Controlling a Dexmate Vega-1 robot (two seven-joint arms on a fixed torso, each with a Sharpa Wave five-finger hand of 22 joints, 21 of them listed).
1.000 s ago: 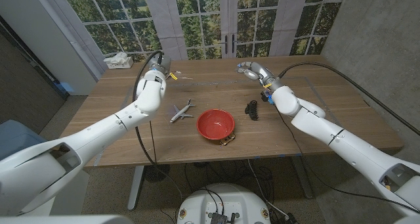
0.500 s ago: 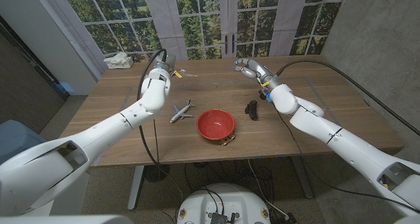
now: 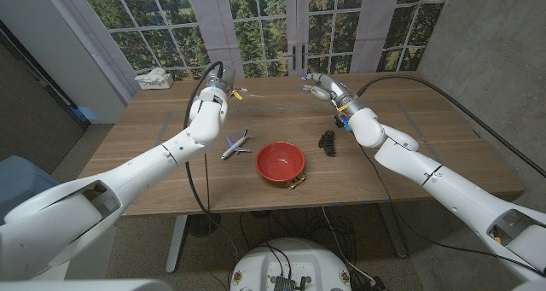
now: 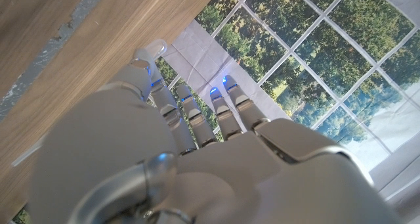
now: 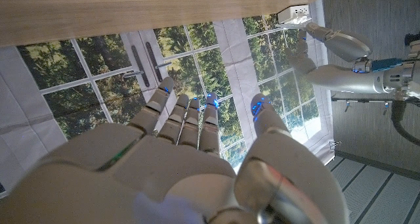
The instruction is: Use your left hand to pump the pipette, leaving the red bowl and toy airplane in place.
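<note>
My left hand is at the table's far left part and grips the clear pipette, whose thin stem sticks out toward the middle. In the left wrist view the pipette's bulb shows at the tip of a finger of my left hand. The red bowl stands near the front middle. Left of it lies the toy airplane, white and blue. My right hand hovers over the far right part, empty, fingers apart. From the right wrist view my left hand shows across the table.
A black hair clip lies to the right of the bowl, and a small gold item pokes out under the bowl's front rim. A white tissue box sits at the far left corner. Windows stand behind the wooden table.
My left hand has moved a little farther and to the right with the pipette. My right hand has drifted slightly left and away. Bowl, airplane and clip have stayed put.
</note>
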